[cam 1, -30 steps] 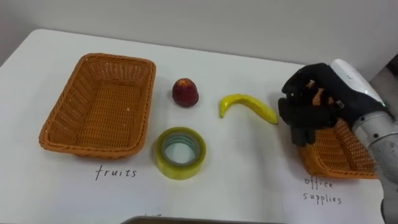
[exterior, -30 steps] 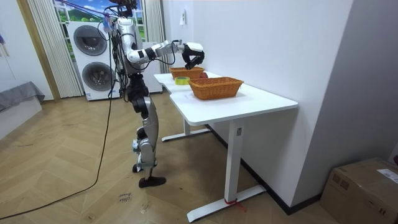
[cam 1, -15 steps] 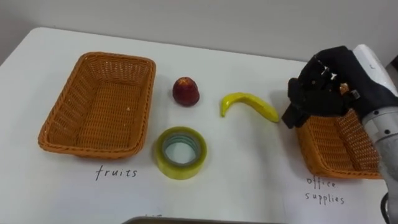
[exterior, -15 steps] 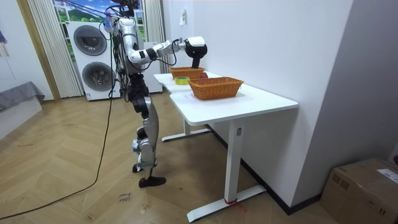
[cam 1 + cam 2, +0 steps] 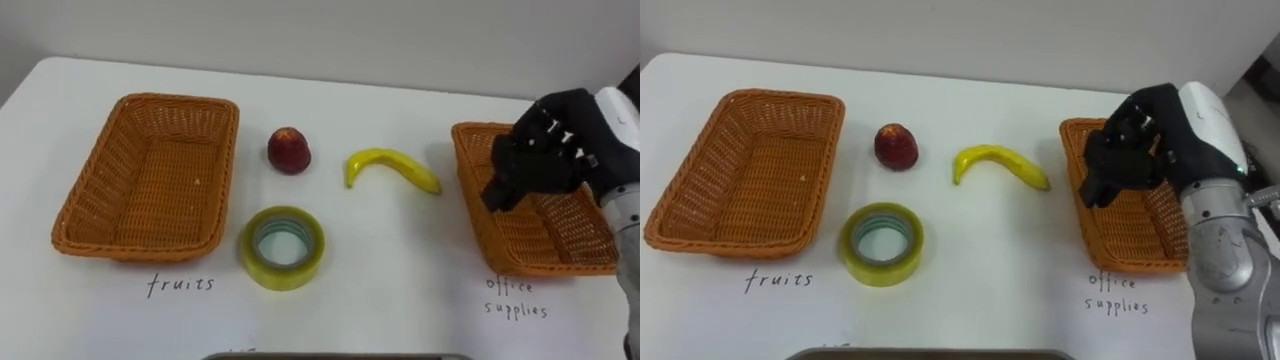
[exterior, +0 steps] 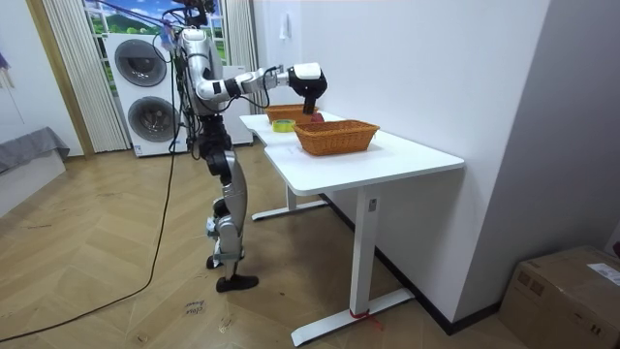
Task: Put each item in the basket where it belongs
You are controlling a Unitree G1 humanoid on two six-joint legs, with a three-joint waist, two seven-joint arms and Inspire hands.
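A red apple (image 5: 288,150), a yellow banana (image 5: 390,168) and a roll of yellow-green tape (image 5: 282,247) lie on the white table between two wicker baskets. The basket (image 5: 75,215) on the left, labelled fruits, holds nothing. The basket (image 5: 478,215) on the right is labelled office supplies. My right hand (image 5: 545,160) hovers over that basket's near-left part, to the right of the banana and apart from it. Its fingers are curled and I see nothing in them. It hides part of the basket's inside.
The table's front edge (image 6: 387,170) runs close below the handwritten labels, and a wall stands behind the table. In the room view I stand at the table's long front side, with a washer and dryer stack (image 6: 145,82) behind me.
My right hand has risen and drawn back to the right, from beside the banana's tip to over the office supplies basket. The eye view has shifted a little.
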